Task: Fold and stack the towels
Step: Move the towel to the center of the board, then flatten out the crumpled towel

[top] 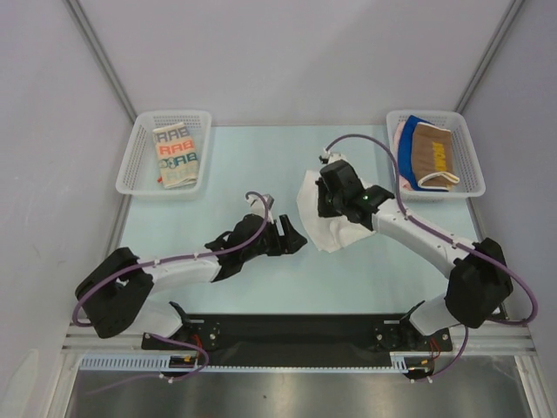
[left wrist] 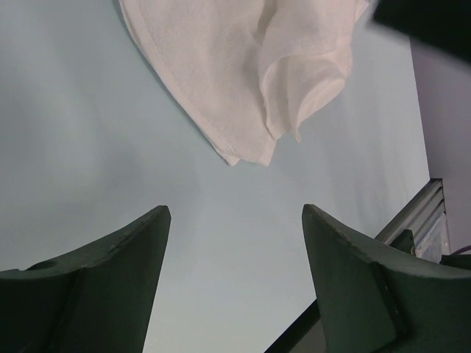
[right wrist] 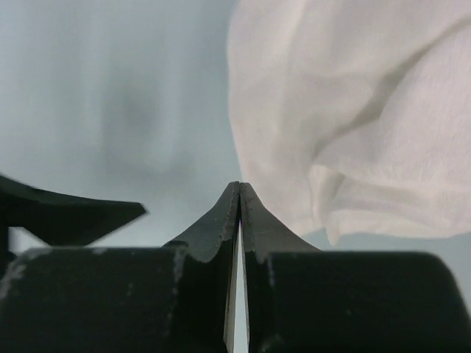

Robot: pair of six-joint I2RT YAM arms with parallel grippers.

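one lettered towel (top: 177, 155) lies folded in the ten o'clock basket (top: 130, 170). the white towel (top: 312, 225) is rumpled at centre, unfolded. the brown towel (top: 432, 157) and others sit in the two o'clock basket (top: 471, 165). left gripper (left wrist: 235, 209) is open and empty; right gripper (right wrist: 239, 185) is pinched closed beside the white towel.

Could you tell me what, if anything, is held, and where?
Nothing, it seems: right claw shut beside the crumpled white cloth towel, none between its tips; left claw open, empty.
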